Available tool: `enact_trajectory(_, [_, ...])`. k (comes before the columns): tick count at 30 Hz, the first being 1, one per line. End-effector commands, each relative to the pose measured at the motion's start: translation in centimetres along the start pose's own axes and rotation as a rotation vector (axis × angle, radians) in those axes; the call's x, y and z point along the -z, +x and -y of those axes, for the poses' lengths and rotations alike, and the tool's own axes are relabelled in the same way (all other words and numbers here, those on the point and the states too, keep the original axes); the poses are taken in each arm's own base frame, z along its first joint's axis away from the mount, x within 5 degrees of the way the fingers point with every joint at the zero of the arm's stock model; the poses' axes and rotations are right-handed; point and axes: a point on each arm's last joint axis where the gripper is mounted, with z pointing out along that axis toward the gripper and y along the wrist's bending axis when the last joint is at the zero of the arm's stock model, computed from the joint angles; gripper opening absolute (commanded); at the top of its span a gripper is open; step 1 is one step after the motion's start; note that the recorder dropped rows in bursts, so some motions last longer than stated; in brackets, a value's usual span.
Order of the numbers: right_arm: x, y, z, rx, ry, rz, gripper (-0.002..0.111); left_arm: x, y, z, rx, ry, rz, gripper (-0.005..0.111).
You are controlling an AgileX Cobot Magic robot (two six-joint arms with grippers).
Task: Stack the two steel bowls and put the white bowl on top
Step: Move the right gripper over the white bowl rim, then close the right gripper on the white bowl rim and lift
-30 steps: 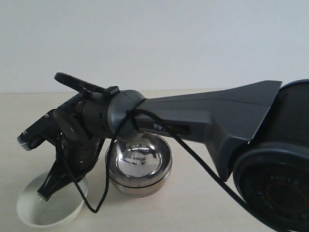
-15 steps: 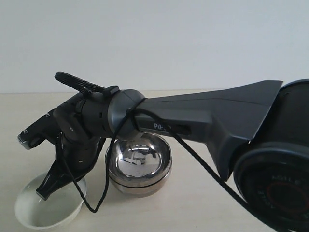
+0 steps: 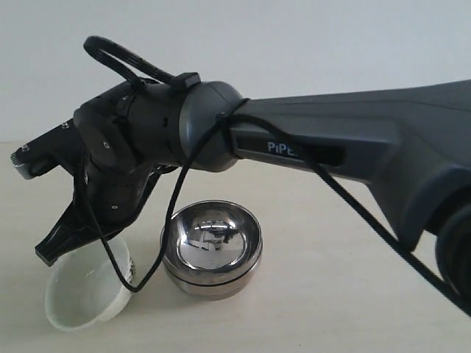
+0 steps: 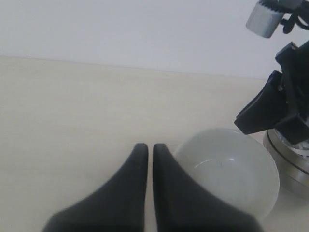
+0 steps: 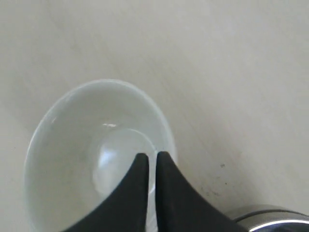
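The two steel bowls sit nested on the table, the upper one (image 3: 212, 239) inside the lower one (image 3: 213, 283). My right arm reaches across them to the left. Its gripper (image 3: 53, 251) (image 5: 149, 157) is shut on the rim of the white bowl (image 3: 82, 293) (image 5: 87, 135), one finger inside and one outside. The white bowl hangs tilted, its far side raised off the table, just left of the steel stack. My left gripper (image 4: 146, 147) is shut with nothing in it, high over the table beside the white bowl (image 4: 231, 169). The steel stack's edge (image 4: 289, 166) shows beyond.
The pale wooden table (image 3: 331, 294) runs back to a plain white wall (image 3: 294, 51). The right arm's dark forearm (image 3: 353, 147) and its loose black cable (image 3: 158, 250) hang over the steel stack.
The right arm has risen and its gripper has lifted the white bowl by the rim, tipping it from flat to tilted. The steel stack has stayed put.
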Motion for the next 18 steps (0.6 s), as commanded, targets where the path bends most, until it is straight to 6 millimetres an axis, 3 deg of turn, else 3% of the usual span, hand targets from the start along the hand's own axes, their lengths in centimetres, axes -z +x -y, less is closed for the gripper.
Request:
enact_trajectory(1, [0.27,-0.03,0.11,0.002,0.004,-0.007,0.000,-0.01,0.07,-0.04,0.006,-0.005,0.001,0.004])
enact_trajectory(18, [-0.64,0.35,0.38,-0.023,0.041,-0.028,0.000,-0.01,0.07,-0.04,0.006,-0.005,0.001,0.004])
